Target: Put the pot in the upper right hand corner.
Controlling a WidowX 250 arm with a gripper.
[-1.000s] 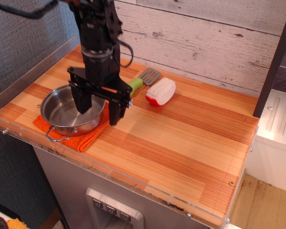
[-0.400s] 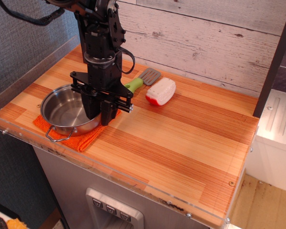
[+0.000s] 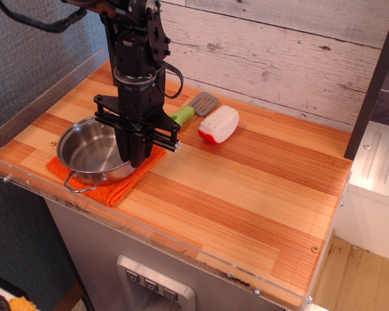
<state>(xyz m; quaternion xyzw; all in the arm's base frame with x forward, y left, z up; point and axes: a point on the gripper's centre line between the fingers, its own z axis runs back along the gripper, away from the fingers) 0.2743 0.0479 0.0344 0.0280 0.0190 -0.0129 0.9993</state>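
The shiny steel pot (image 3: 91,152) sits on an orange cloth (image 3: 110,184) at the front left of the striped wood table. One wire loop handle (image 3: 81,188) points toward the front. My black gripper (image 3: 134,155) hangs straight down over the pot's right rim, its fingers closed together on that rim. The upper right hand corner (image 3: 318,139) of the table lies far to the right, by the whitewashed planks and the dark post (image 3: 375,78).
A white-and-red toy (image 3: 218,124) and a green-handled grey spatula (image 3: 193,109) lie near the back wall, right of the gripper. A clear plastic rim (image 3: 181,243) edges the table's front and left side.
The fingers went from spread wide, straddling the pot's right rim, to closed on it. The pot is in about the same place and still sits on the cloth.
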